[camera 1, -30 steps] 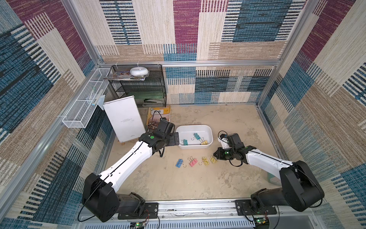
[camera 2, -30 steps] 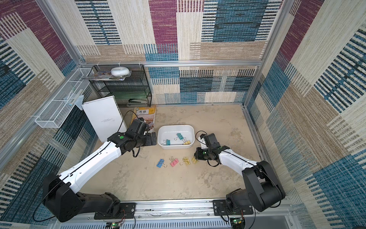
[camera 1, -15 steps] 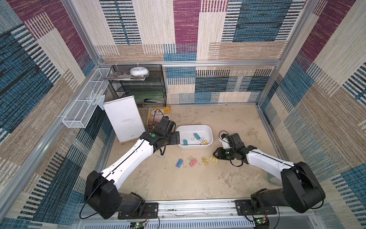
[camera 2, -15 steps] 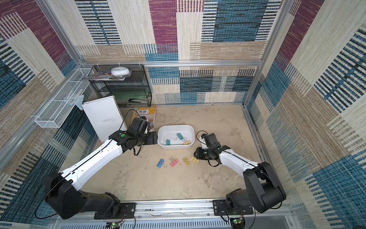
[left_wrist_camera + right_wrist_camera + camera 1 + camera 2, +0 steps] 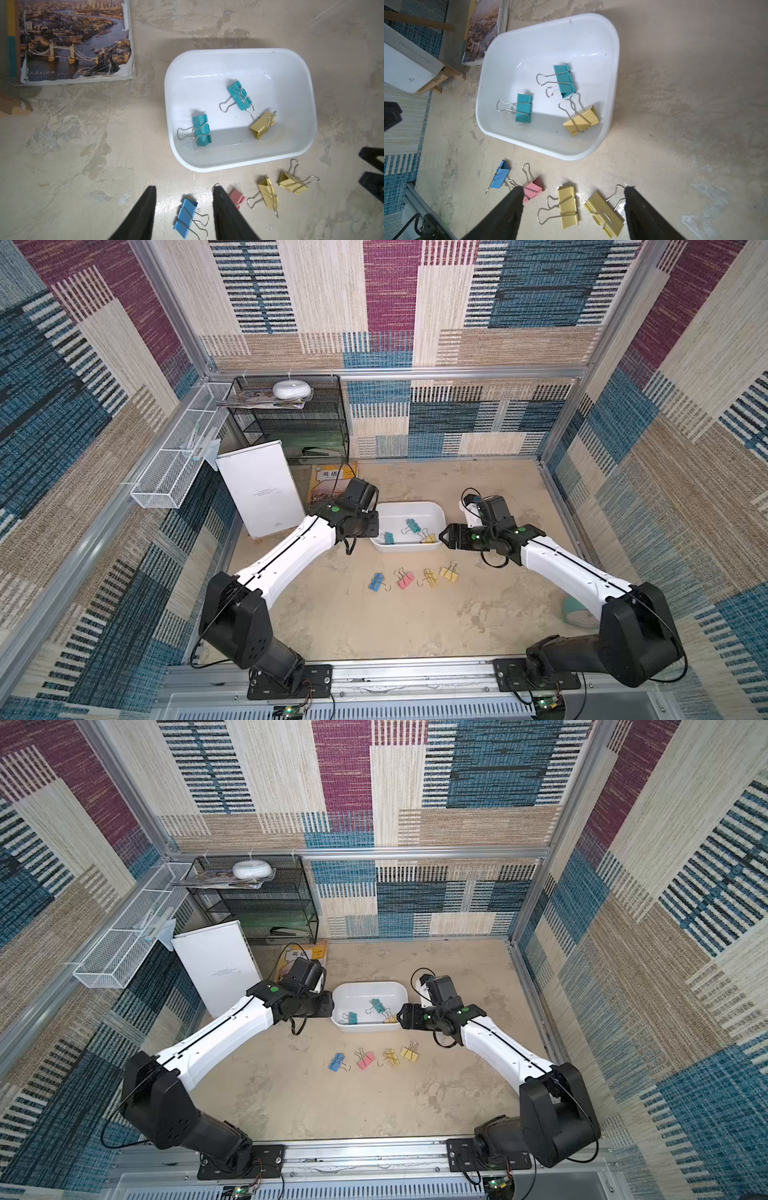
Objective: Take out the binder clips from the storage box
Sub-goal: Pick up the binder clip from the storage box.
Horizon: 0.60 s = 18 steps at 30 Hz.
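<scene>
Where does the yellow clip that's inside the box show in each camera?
Top view: yellow clip in storage box, near corner on right arm's side.
Top view: same corner.
Left wrist: beside teal clip's handles.
Right wrist: same, in box.
Landmark: the white box.

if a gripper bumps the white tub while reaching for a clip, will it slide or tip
Probably slides: the tub looks like thin, shallow plastic on a flat table, weighted by only three small clips. Low and wide, it seems unlikely to tip. Its glossy rounded walls may be slippery to pinch.
</scene>
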Motion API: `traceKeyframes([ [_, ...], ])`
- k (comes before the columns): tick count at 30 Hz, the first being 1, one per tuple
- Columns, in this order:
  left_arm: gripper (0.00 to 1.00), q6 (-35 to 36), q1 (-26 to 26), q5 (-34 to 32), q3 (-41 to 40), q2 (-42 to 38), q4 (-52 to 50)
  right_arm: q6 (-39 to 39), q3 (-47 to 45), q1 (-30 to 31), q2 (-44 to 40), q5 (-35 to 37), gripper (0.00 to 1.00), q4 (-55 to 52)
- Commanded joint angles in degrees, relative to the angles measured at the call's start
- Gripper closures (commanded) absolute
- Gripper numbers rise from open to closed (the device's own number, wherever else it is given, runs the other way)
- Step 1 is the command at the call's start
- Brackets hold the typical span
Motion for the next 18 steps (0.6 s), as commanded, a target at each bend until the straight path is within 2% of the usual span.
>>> traceKeyframes([
  [1,0.59,2.0,-0.3,1.3,2.8,3.5,-3.6,-1.4,2.7,0.0,1.5,0.8,0.16,-1.4],
  [11,0.74,3.1,-0.8,2.6,13.3,16.7,-10.7,-2.0,6.2,0.1,4.0,1.4,0.10,-1.9],
  [18,0.74,2.9,-0.6,4.4,16.2,21.6,-11.3,-2.5,7.6,0.0,5.6,1.6,0.10,-2.3],
])
